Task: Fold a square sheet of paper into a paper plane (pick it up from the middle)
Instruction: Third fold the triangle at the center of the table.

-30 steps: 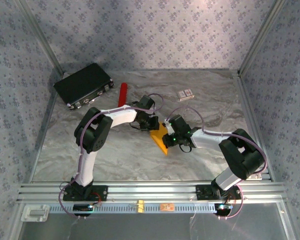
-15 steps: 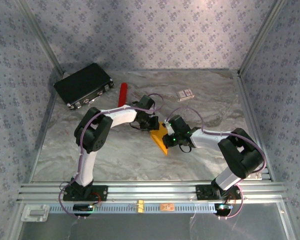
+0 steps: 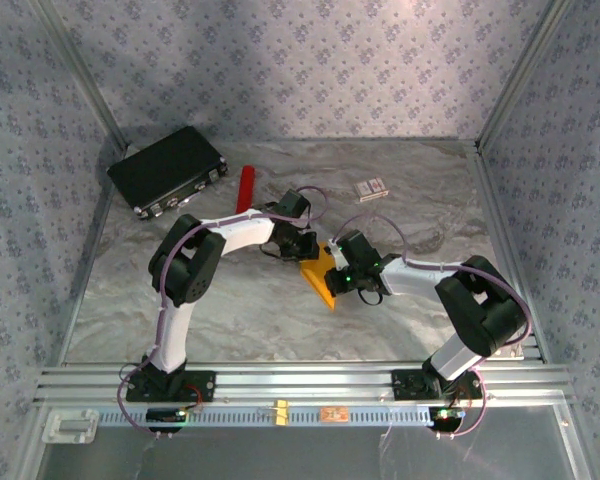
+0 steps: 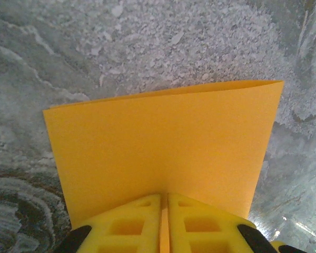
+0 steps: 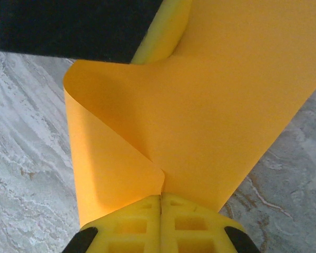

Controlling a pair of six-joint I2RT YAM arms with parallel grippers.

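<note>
Left end effector [image 4: 164,203]: yellow fingers [image 4: 127,224] slightly apart on the near edge of the square sheet of paper [image 4: 163,142], with a thin strip of orange showing between them; not gripping it.
Right end effector [image 5: 160,203]: yellow fingers [image 5: 192,224] closed, their seam meeting the sheet where a curled flap comes down to them; gripping the same paper.
Position of the end effectors: in the top external view both meet over the middle of the desk [image 3: 230,310]. The left one comes in from the left and far side, the right one from the right, with the orange paper between and just below them.
Square sheet of paper: plain orange-yellow, unmarked, held by the right end effector near the desk's centre. From above it reads as a narrow slanted wedge, its lower tip pointing toward the near edge.
Paper shape: the right wrist view shows it bent over on itself in a loose rounded curl, not pressed flat. The left wrist view shows a broad flat face with a doubled far edge.
Left finger seen from the right wrist: a yellow finger lies against the sheet's upper part, beside a dark body.
Desk: grey marbled surface, visible under the paper in both wrist views.
Black case [image 3: 167,168]: far left corner, well apart from the paper.
Red cylinder [image 3: 246,188]: just right of the case, beyond the left arm.
Small white-and-red box [image 3: 371,187]: far side, right of centre.
</note>
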